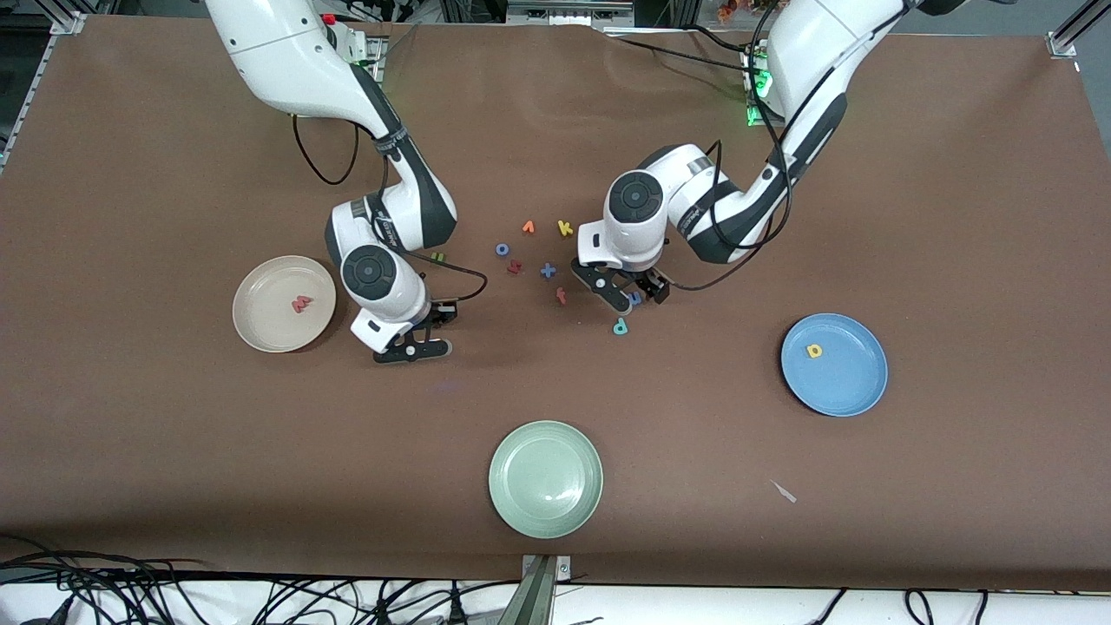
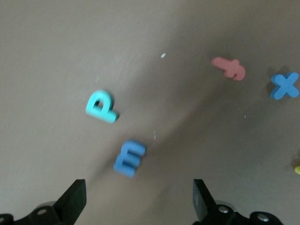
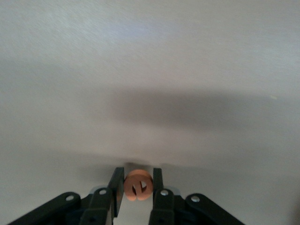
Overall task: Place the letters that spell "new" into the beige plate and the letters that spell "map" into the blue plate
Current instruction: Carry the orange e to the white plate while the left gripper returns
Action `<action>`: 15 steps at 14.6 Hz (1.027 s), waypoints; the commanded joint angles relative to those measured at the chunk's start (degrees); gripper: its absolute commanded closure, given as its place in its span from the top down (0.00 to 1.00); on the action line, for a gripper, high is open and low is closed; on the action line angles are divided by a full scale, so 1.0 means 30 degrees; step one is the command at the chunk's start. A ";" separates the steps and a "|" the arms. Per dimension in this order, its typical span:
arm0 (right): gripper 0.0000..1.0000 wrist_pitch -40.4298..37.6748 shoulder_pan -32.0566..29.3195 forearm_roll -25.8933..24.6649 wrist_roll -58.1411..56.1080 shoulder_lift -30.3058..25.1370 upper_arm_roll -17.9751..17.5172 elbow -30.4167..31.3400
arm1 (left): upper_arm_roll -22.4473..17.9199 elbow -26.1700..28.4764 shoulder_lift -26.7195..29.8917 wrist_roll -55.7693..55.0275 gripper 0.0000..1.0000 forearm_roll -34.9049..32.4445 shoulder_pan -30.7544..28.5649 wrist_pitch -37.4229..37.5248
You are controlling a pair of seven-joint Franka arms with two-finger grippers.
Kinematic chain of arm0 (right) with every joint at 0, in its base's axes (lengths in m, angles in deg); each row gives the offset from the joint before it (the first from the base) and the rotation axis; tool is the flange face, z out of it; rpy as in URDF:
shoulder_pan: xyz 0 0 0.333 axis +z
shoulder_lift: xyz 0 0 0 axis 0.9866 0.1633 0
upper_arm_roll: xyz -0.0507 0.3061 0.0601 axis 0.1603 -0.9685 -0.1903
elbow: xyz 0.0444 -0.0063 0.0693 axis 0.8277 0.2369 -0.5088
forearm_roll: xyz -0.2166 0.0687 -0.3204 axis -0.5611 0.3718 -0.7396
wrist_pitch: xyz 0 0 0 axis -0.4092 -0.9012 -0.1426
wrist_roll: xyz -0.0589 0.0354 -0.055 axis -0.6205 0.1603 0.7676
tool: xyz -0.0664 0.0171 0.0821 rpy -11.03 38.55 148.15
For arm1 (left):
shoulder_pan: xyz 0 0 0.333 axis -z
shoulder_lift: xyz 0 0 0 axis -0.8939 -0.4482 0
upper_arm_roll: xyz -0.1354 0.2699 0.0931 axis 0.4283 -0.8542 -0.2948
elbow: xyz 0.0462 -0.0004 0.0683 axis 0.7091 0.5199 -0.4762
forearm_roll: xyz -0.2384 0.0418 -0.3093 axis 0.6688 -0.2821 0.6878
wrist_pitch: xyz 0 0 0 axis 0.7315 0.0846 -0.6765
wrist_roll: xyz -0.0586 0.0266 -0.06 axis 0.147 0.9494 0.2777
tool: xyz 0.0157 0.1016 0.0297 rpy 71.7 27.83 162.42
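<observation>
My right gripper (image 3: pixel 138 186) is shut on the orange e (image 3: pixel 136 180), pinched between its fingers. It hangs just above bare table beside the beige plate (image 1: pixel 265 325), where the salmon w (image 1: pixel 301 304) lies. The lime-green n (image 1: pixel 438 257) lies on the table close to the right arm. My left gripper (image 2: pixel 139 204) is open over the blue m (image 2: pixel 129 158), its fingers (image 2: pixel 74 200) wide apart on either side. The teal p (image 2: pixel 101 107) lies close by. The yellow a (image 1: pixel 814 351) lies in the blue plate (image 1: pixel 846 386).
Loose letters lie between the arms: a red f (image 2: pixel 229 67), blue x (image 2: pixel 284 86), yellow k (image 1: pixel 565 228), blue o (image 1: pixel 502 249), a dark-red letter (image 1: pixel 515 266) and an orange one (image 1: pixel 529 227). A pale green plate (image 1: pixel 545 478) sits near the front edge.
</observation>
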 commanded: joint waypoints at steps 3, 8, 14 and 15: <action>0.11 -0.1340 -0.0201 0.0481 -0.5769 -0.3004 0.2871 0.2722 | -0.0089 -0.0603 -0.1193 0.2162 0.98 -0.0637 -0.0074 -0.1102; 0.11 -0.0320 -0.0201 0.0481 -1.0956 -0.5231 0.5800 0.6001 | -0.0089 -0.0632 -0.1749 0.2191 0.88 -0.2864 -0.0191 -0.1161; 0.96 0.2794 -0.0230 0.0862 -1.2960 -0.5675 0.6774 0.8765 | -0.0060 -0.0573 -0.1633 0.2074 0.04 -0.2925 -0.0133 -0.0986; 1.00 0.2561 -0.0201 0.0862 -1.2727 -0.5762 0.6716 0.8648 | -0.0060 -0.0602 -0.1575 0.2074 0.00 -0.2925 -0.0278 -0.0956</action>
